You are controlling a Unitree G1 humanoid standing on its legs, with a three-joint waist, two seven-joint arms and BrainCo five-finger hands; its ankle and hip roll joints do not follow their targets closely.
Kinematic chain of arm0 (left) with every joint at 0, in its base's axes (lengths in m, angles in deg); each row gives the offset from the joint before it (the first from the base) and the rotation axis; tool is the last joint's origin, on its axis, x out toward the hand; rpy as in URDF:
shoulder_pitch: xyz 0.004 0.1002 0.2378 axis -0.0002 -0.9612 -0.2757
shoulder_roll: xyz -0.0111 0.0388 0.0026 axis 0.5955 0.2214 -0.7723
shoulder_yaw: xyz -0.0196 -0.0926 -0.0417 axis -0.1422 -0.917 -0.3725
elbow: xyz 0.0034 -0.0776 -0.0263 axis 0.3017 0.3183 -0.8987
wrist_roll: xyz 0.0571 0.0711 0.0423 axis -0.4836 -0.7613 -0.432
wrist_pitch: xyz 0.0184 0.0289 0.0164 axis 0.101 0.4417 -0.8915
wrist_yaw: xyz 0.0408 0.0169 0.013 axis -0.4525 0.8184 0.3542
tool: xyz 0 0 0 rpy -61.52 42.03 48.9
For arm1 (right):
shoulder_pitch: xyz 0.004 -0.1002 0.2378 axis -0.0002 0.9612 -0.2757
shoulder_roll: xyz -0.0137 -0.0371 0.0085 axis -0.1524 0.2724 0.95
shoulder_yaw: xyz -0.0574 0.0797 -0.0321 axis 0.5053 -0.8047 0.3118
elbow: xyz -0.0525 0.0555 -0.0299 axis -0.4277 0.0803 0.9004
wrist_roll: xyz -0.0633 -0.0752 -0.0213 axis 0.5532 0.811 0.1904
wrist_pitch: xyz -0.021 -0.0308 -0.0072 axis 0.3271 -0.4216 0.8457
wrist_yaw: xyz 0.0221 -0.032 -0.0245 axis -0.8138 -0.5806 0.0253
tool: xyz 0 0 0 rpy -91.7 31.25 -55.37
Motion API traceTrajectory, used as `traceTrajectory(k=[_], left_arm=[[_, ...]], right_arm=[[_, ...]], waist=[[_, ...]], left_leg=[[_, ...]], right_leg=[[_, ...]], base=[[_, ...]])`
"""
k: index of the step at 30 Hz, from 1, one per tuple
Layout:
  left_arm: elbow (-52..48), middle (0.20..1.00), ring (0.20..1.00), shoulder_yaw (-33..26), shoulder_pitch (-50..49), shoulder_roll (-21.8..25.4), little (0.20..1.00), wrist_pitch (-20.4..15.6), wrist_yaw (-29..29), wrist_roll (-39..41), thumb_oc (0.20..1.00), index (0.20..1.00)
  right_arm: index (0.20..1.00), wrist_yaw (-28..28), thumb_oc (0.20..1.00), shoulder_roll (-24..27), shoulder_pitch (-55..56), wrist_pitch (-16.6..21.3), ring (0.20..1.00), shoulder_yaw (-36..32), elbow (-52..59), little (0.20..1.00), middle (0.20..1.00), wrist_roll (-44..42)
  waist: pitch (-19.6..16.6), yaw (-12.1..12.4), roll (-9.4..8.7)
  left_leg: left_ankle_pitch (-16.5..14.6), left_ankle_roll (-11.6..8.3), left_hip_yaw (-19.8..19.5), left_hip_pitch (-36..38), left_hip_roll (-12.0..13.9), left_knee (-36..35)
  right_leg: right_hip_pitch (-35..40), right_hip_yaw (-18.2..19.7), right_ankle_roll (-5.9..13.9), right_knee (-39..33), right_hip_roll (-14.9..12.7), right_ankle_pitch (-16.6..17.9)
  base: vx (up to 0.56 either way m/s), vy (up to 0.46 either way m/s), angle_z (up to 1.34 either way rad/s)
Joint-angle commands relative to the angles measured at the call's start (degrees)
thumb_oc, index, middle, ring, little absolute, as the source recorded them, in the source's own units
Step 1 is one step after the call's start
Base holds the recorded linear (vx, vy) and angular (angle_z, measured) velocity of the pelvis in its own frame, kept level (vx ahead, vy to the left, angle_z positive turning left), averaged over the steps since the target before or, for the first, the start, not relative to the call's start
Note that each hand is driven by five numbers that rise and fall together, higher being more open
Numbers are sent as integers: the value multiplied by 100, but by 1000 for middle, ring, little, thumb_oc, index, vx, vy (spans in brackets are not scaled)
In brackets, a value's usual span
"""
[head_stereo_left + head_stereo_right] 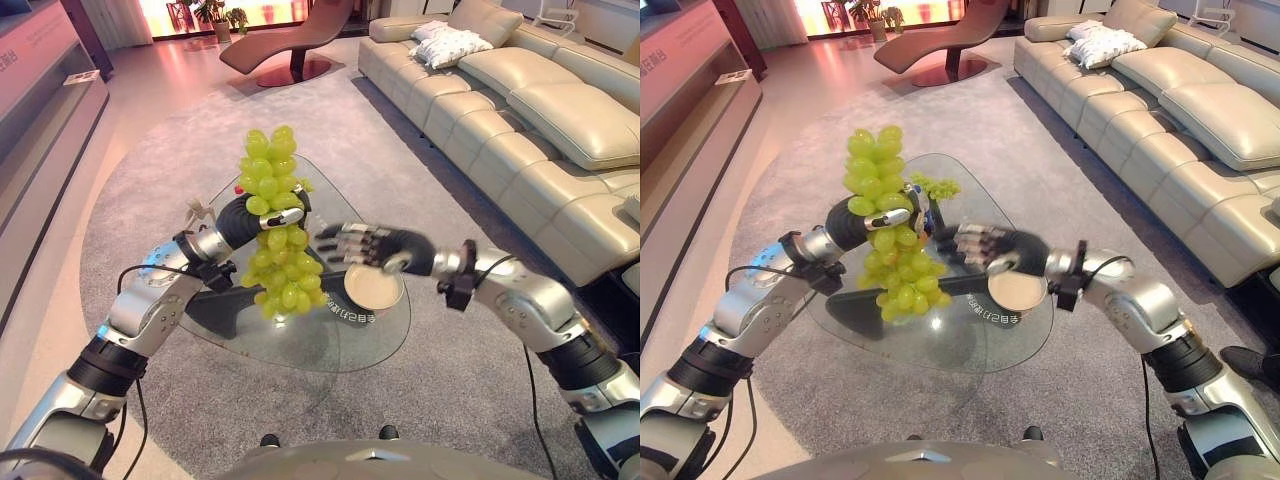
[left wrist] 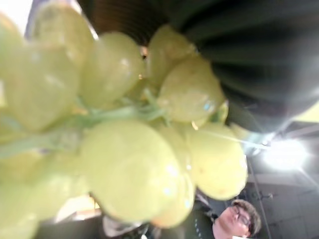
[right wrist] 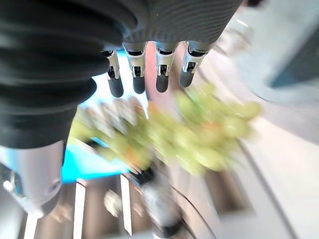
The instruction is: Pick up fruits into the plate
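Glass tabletop (image 1: 300, 345), roundly triangular, on grey rug (image 1: 150, 150); plate (image 1: 372, 288), cream, on tabletop, under right hand (image 1: 372, 245), fingers spread, grasping nothing; bunch of green grapes (image 1: 275, 225) lifted above tabletop, left hand (image 1: 250, 215) clenched about its middle; beige sofa (image 1: 530, 110) beyond.

Place: living room or furnished lounge.
Seating: long cream leather sofa (image 1: 520, 110) along the right edge, white patterned cushion (image 1: 452, 45) on it, upper right.
Lounger: brown curved chaise (image 1: 290, 40), top centre.
Table: low glass coffee table (image 1: 300, 340) at centre.
Floor covering: grey round rug (image 1: 150, 190).
Greenery: potted plants (image 1: 222, 15) at the bright window, top.
Cabinet: low unit (image 1: 40, 110), upper left.
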Motion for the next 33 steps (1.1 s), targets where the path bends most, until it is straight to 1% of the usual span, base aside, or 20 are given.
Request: traceTrajectory(k=[1, 4, 6, 10, 12, 13, 15, 18, 22, 27, 29, 33], left_arm=[[197, 200, 200, -390, 365, 76, 200, -516, -82, 24, 200, 200], [152, 200, 200, -356, 417, -70, 200, -466, -80, -86, 200, 200], [165, 200, 200, -285, 499, -163, 200, -439, -64, -97, 200, 200], [168, 200, 200, -154, 648, -249, 200, -386, -123, -49, 200, 200], [125, 200, 200, -71, 722, -277, 200, -363, -170, -28, 200, 200], [92, 200, 200, 38, 842, -308, 200, -345, -178, -31, 200, 200], [90, 200, 200, 165, 987, -318, 200, -459, -103, -271, 200, 200], [88, 200, 200, 346, 1274, -323, 200, -475, -45, -243, 200, 200], [60, 200, 200, 497, 1549, -363, 200, -541, 77, -132, 200, 200], [43, 200, 200, 756, 1900, -526, 200, -529, 393, -216, 200, 200], [63, 200, 200, 820, 1993, -582, 200, -402, 561, -259, 200, 200], [238, 200, 200, 927, 2091, -774, 200, -205, 780, -341, 200, 200]], right_arm=[[1000, 348, 1000, -414, -169, 558, 1000, -334, -76, 1000, 1000, -416], [1000, 663, 1000, -682, -168, 600, 1000, -464, -150, 1000, 1000, -313], [1000, 806, 1000, -791, -226, 590, 1000, -427, -252, 1000, 1000, -219], [1000, 917, 1000, -897, -295, 549, 1000, -300, -383, 1000, 1000, -130], [1000, 957, 1000, -931, -339, 484, 1000, -199, -453, 1000, 1000, -111], [1000, 972, 1000, -953, -420, 379, 1000, -82, -524, 1000, 1000, -187], [1000, 907, 1000, -1040, -521, 121, 1000, 65, -639, 1000, 1000, -515], [1000, 496, 1000, -1223, -652, -221, 1000, 300, -731, 1000, 1000, -810], [1000, 305, 1000, -1362, -690, -487, 1000, 604, -604, 1000, 1000, -1068], [1000, 224, 1000, -1572, -770, -694, 1000, 923, -394, 1000, 1000, -1166], [1000, 170, 1000, -1673, -800, -789, 1000, 1009, -329, 1000, 1000, -1144], [1000, 142, 1000, -1822, -899, -844, 1000, 1247, -242, 1000, 1000, -1055]], waist=[[-147, 83, -141], [-143, 74, -122], [-148, 70, -108], [-138, 61, -101], [-134, 60, -102], [-130, 57, -104], [-120, 64, -104], [-128, 80, -118], [-141, 76, -131], [-145, 28, -130], [-145, 6, -126], [-150, -24, -129]], left_leg=[[-832, -16, -72, 80, 22, 129], [-836, -10, -79, 74, 25, 136], [-841, -10, -86, 73, 20, 139], [-841, -6, -85, 84, 18, 135], [-838, -7, -90, 81, 17, 137], [-832, -9, -92, 76, 17, 141], [-830, -10, -96, 82, 18, 144], [-831, -10, -116, 76, 12, 146], [-833, -5, -134, 70, 8, 147], [-841, 9, -138, 89, -5, 152], [-843, 18, -139, 99, -17, 155], [-845, 31, -132, 111, -33, 157]], right_leg=[[335, -314, 183, 157, -199, -626], [334, -310, 177, 165, -193, -639], [331, -304, 171, 169, -191, -647], [339, -299, 165, 160, -186, -643], [337, -290, 158, 162, -182, -644], [336, -284, 151, 165, -178, -643], [340, -286, 147, 176, -177, -649], [346, -284, 134, 186, -169, -665], [344, -256, 128, 192, -157, -680], [340, -186, 120, 199, -141, -681], [339, -154, 118, 205, -136, -681], [332, -103, 119, 198, -127, -672]], base=[[0, 0, 0], [0, 0, 0], [0, 0, 0], [0, 0, 0], [0, 0, 0], [0, 0, 0], [0, 0, 0], [0, 0, 0], [1, -4, 1], [0, 0, 0], [0, 0, 0], [0, 0, 0]])
